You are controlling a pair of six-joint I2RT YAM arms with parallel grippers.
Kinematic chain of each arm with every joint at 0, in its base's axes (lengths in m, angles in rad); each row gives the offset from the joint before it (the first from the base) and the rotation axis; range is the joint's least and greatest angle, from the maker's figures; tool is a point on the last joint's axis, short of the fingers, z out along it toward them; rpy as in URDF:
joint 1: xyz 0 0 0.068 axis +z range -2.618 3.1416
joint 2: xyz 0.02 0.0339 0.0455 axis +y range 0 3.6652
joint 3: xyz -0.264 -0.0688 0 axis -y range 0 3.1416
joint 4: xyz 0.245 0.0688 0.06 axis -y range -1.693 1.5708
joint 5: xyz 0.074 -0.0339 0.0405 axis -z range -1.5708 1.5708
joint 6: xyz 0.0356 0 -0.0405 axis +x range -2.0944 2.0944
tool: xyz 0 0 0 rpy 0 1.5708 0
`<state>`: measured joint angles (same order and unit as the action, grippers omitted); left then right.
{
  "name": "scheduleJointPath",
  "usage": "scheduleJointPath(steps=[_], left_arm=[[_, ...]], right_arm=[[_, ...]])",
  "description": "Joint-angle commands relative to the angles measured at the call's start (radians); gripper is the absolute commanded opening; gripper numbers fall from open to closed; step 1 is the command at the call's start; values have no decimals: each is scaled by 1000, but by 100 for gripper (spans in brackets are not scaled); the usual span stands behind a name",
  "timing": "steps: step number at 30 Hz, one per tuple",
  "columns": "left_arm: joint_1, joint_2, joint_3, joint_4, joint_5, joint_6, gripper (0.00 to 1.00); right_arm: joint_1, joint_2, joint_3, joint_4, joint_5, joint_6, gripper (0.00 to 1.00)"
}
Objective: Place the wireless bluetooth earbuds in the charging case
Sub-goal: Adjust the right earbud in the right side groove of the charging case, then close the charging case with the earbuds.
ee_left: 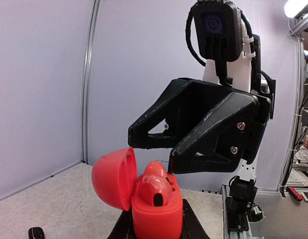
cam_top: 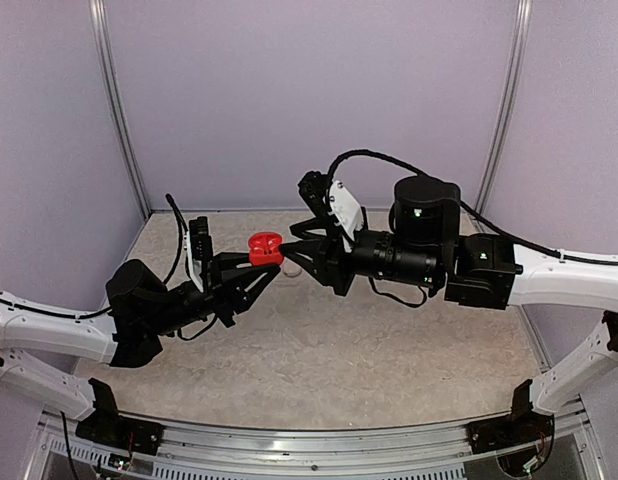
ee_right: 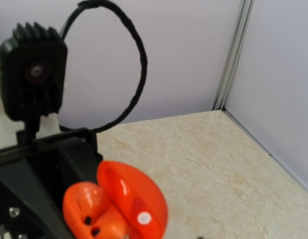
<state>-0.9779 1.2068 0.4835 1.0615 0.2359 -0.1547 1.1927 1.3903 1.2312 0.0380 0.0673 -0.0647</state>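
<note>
The left gripper [cam_top: 257, 265] has its jaws pinching the base of the red charging case [ee_left: 156, 216], holding it upright in the air over the table [cam_top: 319, 350], left of the middle and nearer the far edge. The case's lid [ee_left: 114, 177] stands swung open to the back. A red earbud [ee_left: 155, 185] sits in the case's mouth. The right gripper [ee_left: 151, 148] hangs just above it, jaws parted.

The charging case [ee_left: 156, 214] is smooth, glossy red plastic. The right gripper [ee_left: 152, 149] is matt black plastic, faintly scuffed. The tabletop [cam_top: 389, 340] looks matt, mottled like pale stone. The far corner posts [cam_top: 119, 110] are dull-sheened metal.
</note>
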Motion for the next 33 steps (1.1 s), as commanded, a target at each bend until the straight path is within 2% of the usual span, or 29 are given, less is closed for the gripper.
scheduleJointPath(steps=[1, 6, 8, 15, 18, 33], left_arm=[[-5, -6, 29, 31, 22, 13, 0], [-4, -7, 30, 29, 31, 15, 0], [-4, -9, 28, 24, 40, 15, 0], [-4, -33, 22, -6, 104, 17, 0], [-6, -46, 18, -6, 141, 12, 0], [-21, -46, 33, -6, 205, 20, 0]], right_arm=[[-11, -4, -7, -15, -20, -4, 36], [-11, -31, -15, -11, -65, -27, 37], [-12, -48, -15, -12, -110, -37, 40], [-47, -75, 3, -53, -265, -36, 67], [-57, -68, 15, -77, -316, -34, 73], [-70, -10, 71, -127, -430, -29, 65]])
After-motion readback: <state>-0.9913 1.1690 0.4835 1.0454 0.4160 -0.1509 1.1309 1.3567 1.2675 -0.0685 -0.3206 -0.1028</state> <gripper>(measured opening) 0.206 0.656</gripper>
